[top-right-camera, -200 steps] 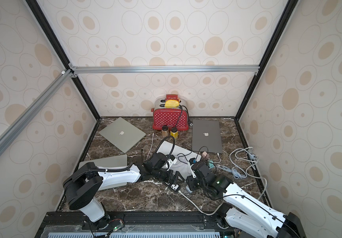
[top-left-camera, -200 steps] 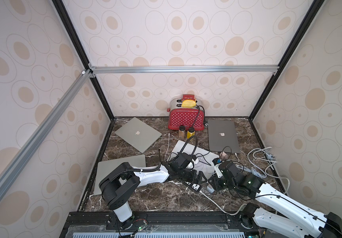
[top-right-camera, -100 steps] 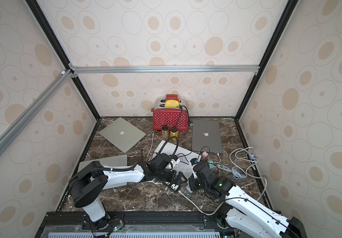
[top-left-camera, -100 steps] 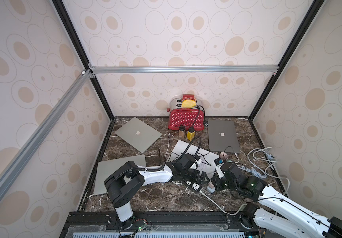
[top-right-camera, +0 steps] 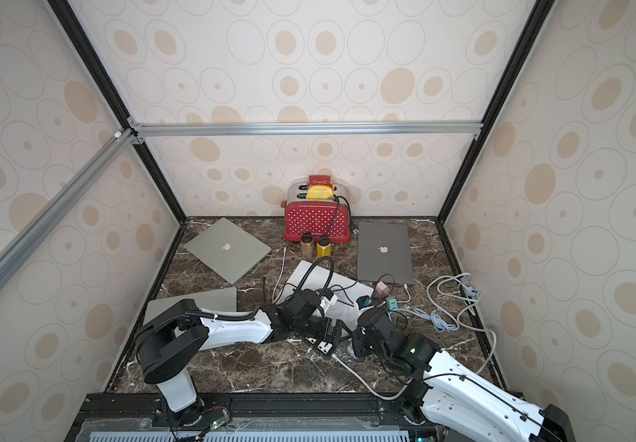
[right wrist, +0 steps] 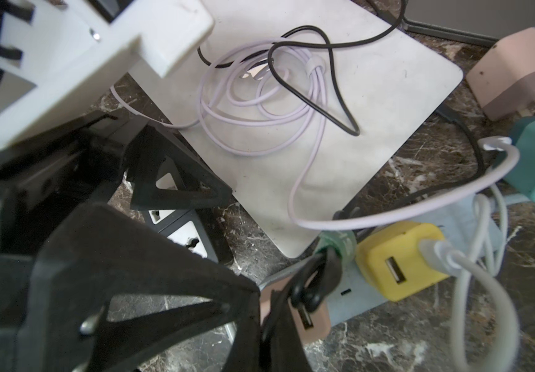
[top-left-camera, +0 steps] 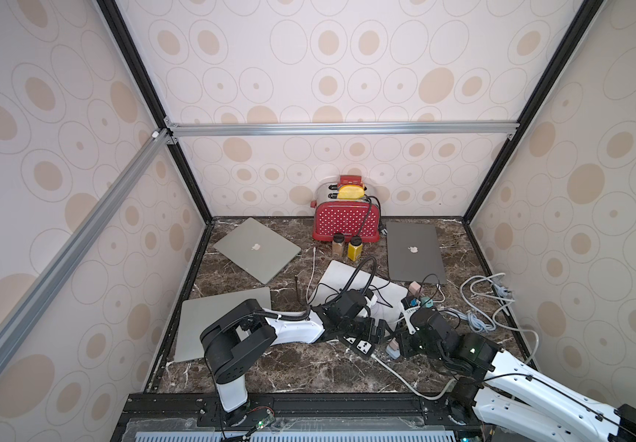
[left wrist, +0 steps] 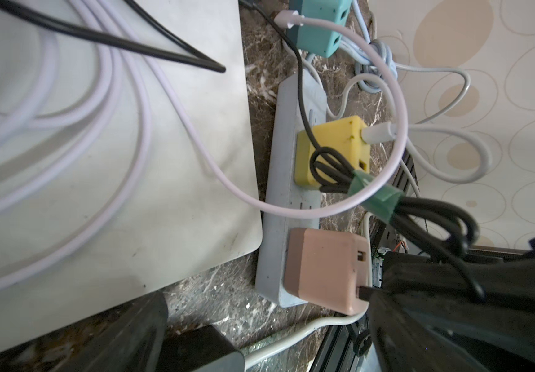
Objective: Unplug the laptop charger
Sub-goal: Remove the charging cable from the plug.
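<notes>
Right at the tips of the right fingers [left wrist: 385,296] sits the pink charger [left wrist: 324,270], plugged into the end of a grey-blue power strip [left wrist: 288,193] on the table [top-left-camera: 309,367]. We log those fingers nearly shut by its outer face, too narrow for the block; most likely they pinch the black cable [left wrist: 430,209]. Farther along the strip: a yellow charger [left wrist: 334,151]. Left fingers [top-left-camera: 376,331] spread wide, empty, over a black socket strip [right wrist: 182,235].

1. The left arm [top-left-camera: 293,331] and right arm [top-left-camera: 538,394] are showing white shells between black joints
2. A black ribbed cable [top-left-camera: 289,317] is running along the left arm
3. The right end effector [right wrist: 266,306] is showing black fingers [right wrist: 131,290] with triangular cut-outs
</notes>
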